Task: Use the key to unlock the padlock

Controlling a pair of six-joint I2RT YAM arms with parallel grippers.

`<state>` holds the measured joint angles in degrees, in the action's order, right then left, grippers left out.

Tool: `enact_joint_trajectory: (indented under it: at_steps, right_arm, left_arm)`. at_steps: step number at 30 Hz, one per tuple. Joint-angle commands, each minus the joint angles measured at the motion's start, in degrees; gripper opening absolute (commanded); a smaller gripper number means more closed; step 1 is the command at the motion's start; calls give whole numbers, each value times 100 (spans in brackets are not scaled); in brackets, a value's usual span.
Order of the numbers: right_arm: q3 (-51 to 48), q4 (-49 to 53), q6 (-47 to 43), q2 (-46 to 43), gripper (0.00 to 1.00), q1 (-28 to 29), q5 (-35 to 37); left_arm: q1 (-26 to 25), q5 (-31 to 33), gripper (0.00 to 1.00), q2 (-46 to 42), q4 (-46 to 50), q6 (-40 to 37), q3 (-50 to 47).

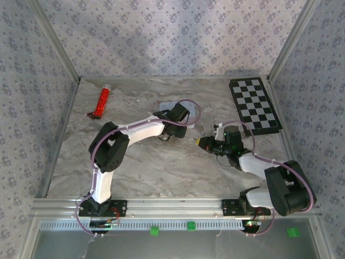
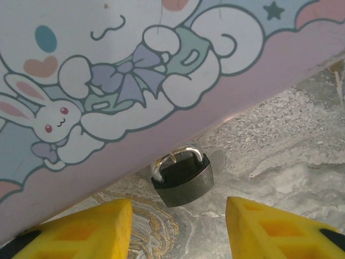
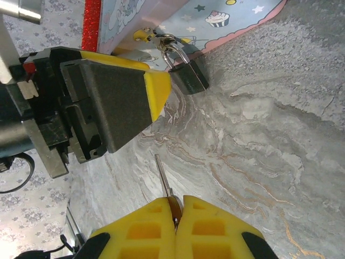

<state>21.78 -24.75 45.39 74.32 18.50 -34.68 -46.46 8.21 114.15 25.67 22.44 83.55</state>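
- The padlock [image 2: 182, 179] hangs against the tin [image 2: 108, 65], with its shackle at the tin's clasp.
- The key [image 3: 163, 175] is clamped in the right jaws. Its blade points toward the padlock but is not yet near it.
- The left jaws stand apart, just short of the padlock body. Close them on the body first, so it cannot swing.
- The keyway is hidden. Line the blade up with the body's end opposite the shackle, then advance slowly.
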Motion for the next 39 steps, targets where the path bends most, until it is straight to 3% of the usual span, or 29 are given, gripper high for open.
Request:
enact_joint_trajectory:
  at_steps: [1,17,30,39]
  right_arm:
    - [-35,58,-73,-124,0,-33,50]
    - [-97,-73,-35,-97,0,-15,-39]
    - [-106,-135,-21,-63,0,16,-30]
    - [-99,-239,24,52,0,67,-22]
  left_arm:
    - [88,-177,51,-27,-306,199,-179]
    - [652,-1397,56,-376,-3191,1146,-1880]
    - [674,-1631,48,-156,-4093,1208,-2054]
    - [652,-1685,41,77,-3866,1285,-1817]
